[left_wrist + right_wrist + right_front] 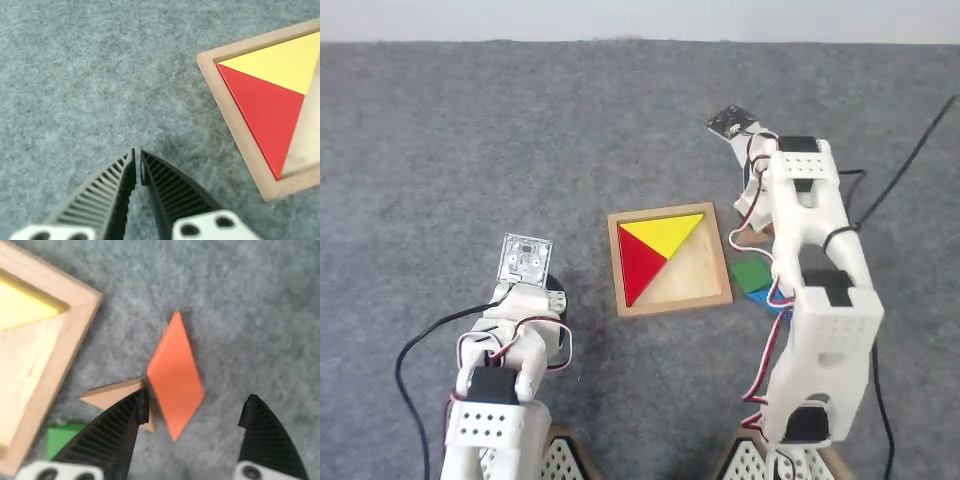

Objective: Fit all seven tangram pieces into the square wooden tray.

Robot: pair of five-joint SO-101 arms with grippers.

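Two claws: left claw closed, empty; right claw wide over orange parallelogram.

One tray, two arms — plus six: yellow triangle, red triangle, orange parallelogram, tan triangle, green piece, blue piece.

Text: none I can read.
Left arm's camera board: maybe fine print, too small for me to tell.
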